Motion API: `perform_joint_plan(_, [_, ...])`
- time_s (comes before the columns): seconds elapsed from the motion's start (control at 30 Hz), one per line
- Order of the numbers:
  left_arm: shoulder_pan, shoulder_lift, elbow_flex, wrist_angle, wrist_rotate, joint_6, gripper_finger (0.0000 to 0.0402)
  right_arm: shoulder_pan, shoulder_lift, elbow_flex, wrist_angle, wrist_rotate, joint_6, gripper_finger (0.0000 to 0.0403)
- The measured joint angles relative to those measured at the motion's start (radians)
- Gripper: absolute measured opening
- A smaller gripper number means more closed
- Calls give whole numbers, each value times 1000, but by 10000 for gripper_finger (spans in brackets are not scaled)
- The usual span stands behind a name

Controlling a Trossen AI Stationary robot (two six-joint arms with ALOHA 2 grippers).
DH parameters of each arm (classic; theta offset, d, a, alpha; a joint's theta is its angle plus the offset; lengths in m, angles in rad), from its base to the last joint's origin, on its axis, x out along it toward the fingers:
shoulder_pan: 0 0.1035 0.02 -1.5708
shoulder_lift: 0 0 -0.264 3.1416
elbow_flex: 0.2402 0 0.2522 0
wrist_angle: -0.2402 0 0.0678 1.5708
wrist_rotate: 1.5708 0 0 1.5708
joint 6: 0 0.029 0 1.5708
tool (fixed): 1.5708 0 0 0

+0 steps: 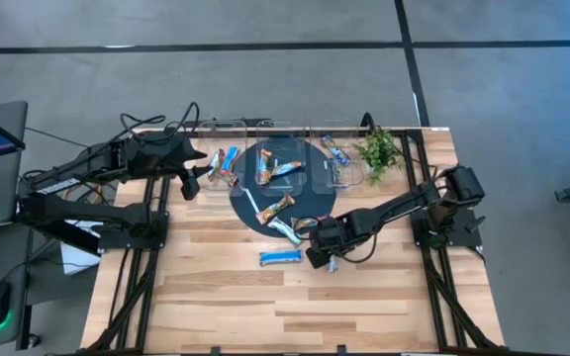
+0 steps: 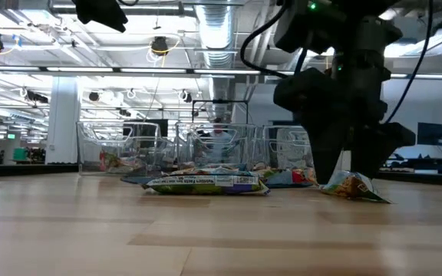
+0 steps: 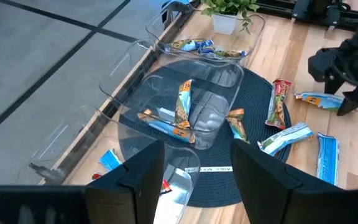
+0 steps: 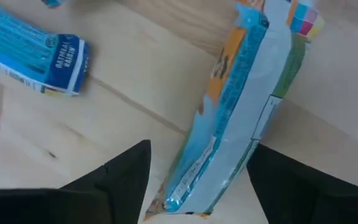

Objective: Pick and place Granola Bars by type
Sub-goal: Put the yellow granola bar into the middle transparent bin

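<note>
Granola bars are spread about. Some lie in three clear containers along the far edge: left (image 1: 224, 163), middle (image 3: 182, 102), right (image 3: 197, 45). Others lie on the dark round mat (image 1: 283, 206), and a blue-white one (image 1: 280, 257) lies flat on the wood. My right gripper (image 4: 197, 186) is open and low over a blue-orange-white bar (image 4: 235, 118) on the table. Its fingers stand on either side of the bar's end, with a gap showing beside one finger. My left gripper (image 3: 197, 180) is open and empty, high above the left container.
A small green plant (image 1: 377, 148) stands at the far right corner beside the right container. The dark mat (image 1: 310, 203) lies under the middle container. The nearest part of the wooden table (image 1: 295, 307) holds no objects. Arm frames run along both table sides.
</note>
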Motion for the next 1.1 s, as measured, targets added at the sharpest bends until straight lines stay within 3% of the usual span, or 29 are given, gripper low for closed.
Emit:
perform_joint_plan(0.43, [0, 0, 0, 0, -1, -21, 180, 41, 18, 1, -22, 96, -102, 248])
perform_joint_plan(0.87, [0, 1, 0, 0, -4, -39, 180, 70, 20, -2, -42, 141, -172, 97])
perform_joint_plan(1.1, [0, 1, 0, 0, -4, -39, 180, 120, 14, -3, -31, 158, -400, 73])
